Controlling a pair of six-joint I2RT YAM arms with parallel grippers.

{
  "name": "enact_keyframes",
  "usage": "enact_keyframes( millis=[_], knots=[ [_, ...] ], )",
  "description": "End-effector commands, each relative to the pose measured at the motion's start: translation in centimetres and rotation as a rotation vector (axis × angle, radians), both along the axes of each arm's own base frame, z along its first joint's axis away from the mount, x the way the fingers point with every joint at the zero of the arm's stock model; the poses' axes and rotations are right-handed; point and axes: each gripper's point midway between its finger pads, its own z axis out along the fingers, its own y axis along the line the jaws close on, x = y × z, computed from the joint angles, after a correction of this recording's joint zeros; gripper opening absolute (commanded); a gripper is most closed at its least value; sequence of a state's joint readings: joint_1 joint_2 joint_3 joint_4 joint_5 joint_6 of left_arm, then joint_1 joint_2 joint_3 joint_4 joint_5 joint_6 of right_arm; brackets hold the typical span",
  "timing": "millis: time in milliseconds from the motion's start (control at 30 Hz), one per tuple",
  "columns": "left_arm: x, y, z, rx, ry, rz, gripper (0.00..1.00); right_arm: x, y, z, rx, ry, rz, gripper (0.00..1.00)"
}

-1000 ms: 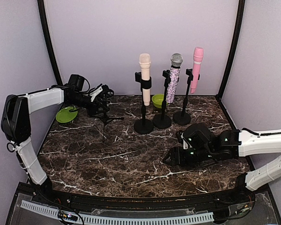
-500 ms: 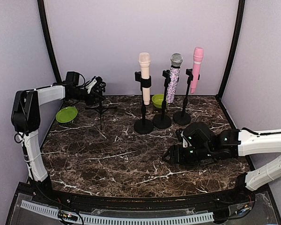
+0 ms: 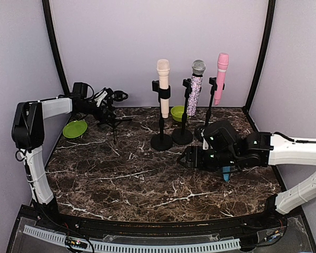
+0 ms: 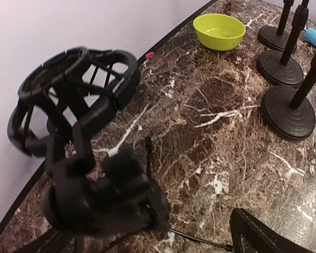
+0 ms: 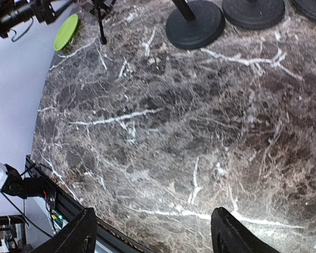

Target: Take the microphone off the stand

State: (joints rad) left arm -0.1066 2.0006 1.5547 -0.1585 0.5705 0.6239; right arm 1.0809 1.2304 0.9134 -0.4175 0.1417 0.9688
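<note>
The cream microphone (image 3: 163, 87), the glitter-covered microphone (image 3: 196, 87) and the pink microphone (image 3: 220, 76) each stand clipped upright in black stands (image 3: 161, 139) at the back of the marble table (image 3: 121, 179). They are just beyond the right pincer (image 5: 155, 213) and well to the right of the left pincer (image 3: 106, 103).

Right pincer: jaws wide apart over bare table, holding nothing.

Left pincer: jaws apart, its visible finger (image 4: 263, 237) clear of the small tripod stand (image 3: 114, 124) and cage mount (image 4: 73, 89) immediately ahead of it.

A green plate (image 3: 75, 128) lies just beside the left pincer. A green bowl (image 4: 219, 31) sits behind the stands. A small blue item (image 3: 225, 173) shows just below the right pincer's wrist.
</note>
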Motion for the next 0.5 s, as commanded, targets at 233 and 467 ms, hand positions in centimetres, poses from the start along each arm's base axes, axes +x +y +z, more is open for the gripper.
enact_keyframes(
  millis=[233,467],
  knots=[
    [-9.1,2.6,3.5,0.016,0.162,0.145,0.99,9.8,3.1,13.6,-0.094,-0.403,-0.032,0.78],
    [-16.2,1.8,6.6,-0.111,0.239,0.103,0.99,16.2,3.9,17.0,-0.208,-0.527,-0.035,0.78]
  ],
)
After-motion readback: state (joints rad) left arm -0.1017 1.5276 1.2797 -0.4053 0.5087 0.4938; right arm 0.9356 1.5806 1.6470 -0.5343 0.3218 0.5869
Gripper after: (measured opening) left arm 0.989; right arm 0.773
